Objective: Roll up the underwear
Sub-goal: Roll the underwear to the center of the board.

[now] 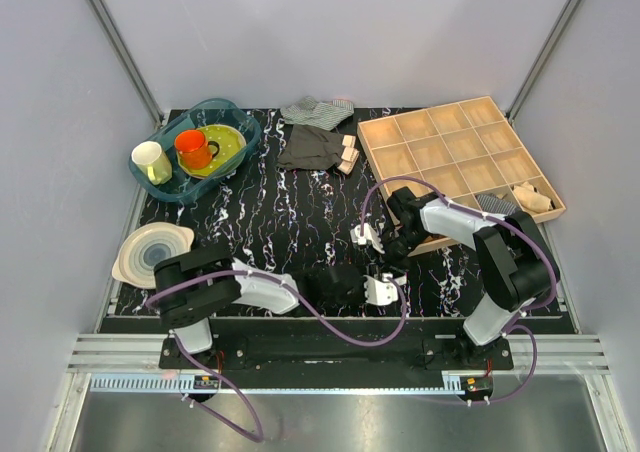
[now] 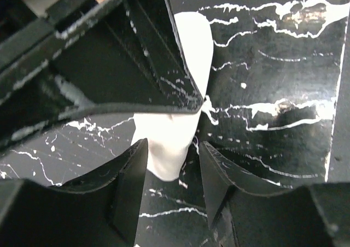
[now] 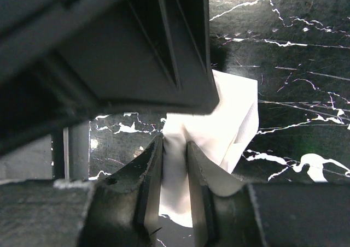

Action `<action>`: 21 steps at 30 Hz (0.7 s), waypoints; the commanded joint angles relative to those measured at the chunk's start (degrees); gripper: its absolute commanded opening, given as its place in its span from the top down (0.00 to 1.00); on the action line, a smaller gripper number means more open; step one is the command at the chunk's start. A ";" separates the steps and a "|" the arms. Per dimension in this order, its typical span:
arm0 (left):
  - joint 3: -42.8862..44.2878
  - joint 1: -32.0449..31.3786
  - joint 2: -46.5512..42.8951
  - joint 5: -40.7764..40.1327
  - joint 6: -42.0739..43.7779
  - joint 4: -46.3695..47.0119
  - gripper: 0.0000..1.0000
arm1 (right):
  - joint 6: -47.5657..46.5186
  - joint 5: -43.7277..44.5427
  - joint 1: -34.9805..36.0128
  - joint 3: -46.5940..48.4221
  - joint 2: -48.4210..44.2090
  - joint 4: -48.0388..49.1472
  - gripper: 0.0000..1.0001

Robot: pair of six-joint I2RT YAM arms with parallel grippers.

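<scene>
Nearest us, the left gripper point(image 2: 174, 148) stands about half open, its jaws straddling the end of the underwear point(image 2: 191, 45) (a white strip of thin cloth). From this angle we cannot be sure whether either jaw touches it. The cloth runs on ahead of the gripper across the black marbled table point(image 2: 284, 165). Just beyond, the right gripper point(image 3: 174, 144) is nearly closed, nipping a fold of the same cloth, which spreads ahead and rightward of it.

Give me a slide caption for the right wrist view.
Right end effector pinching a fold of the white underwear over the black marbled table.
</scene>
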 commanded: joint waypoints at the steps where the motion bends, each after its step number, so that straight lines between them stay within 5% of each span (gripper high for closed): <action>1: 4.06 -0.32 3.53 0.37 1.22 0.18 0.52 | 0.75 -1.15 -0.42 0.16 0.39 -0.97 0.70; 10: 4.68 0.20 7.05 2.47 -0.28 -3.87 0.80 | 0.92 -1.68 -1.21 0.60 -0.49 -2.10 0.68; 21: 3.89 1.17 8.99 4.41 -2.04 -4.93 0.86 | 6.45 -2.74 -2.88 4.47 -4.89 -4.83 0.59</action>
